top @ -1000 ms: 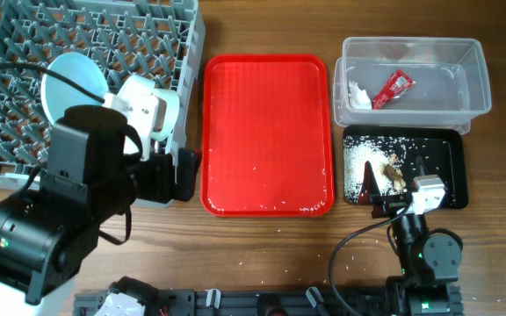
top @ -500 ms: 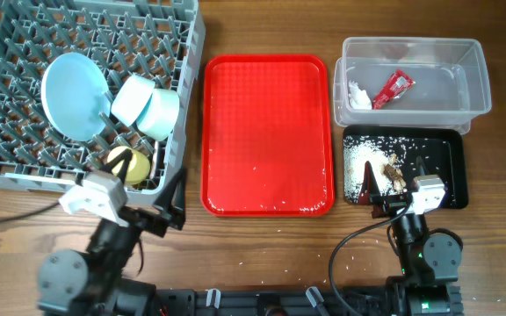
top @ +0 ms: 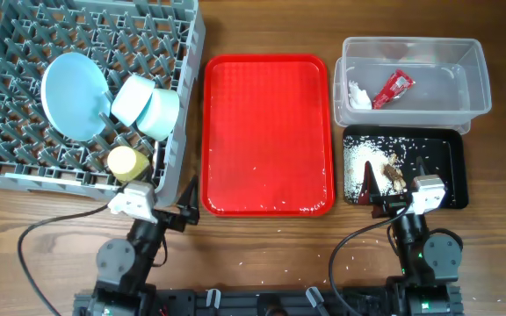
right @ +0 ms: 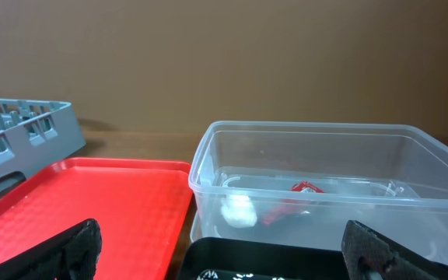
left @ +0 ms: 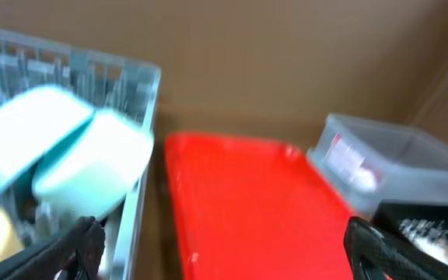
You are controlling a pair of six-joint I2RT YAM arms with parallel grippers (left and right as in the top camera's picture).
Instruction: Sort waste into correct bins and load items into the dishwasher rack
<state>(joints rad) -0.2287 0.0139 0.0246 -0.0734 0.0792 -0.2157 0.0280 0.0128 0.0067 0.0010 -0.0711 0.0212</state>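
The grey dishwasher rack (top: 25, 35) at the back left holds the pale blue plate (top: 75, 96), two blue-green bowls (top: 133, 98) (top: 158, 114) and the yellow cup (top: 126, 161). The clear tub (top: 446, 96) holds the red wrapper (top: 392, 88) and white tissue (top: 357, 90). The black tray (top: 446, 175) holds rice (top: 357, 162) and brown scraps (top: 393, 175). My left gripper (top: 169, 200) (left: 224, 253) is open and empty by the rack's front right corner. My right gripper (top: 395, 180) (right: 224, 253) is open and empty over the black tray's front. The fork and spoon are not in view.
The flat red serving tray (top: 266, 114) lies between the rack and the bins, with a few rice grains near its front edge. The wooden table in front of it is bare. The left wrist view is blurred.
My left arm has come down by the rack's front right corner. The yellow cup now shows in the rack. The right arm has not moved.
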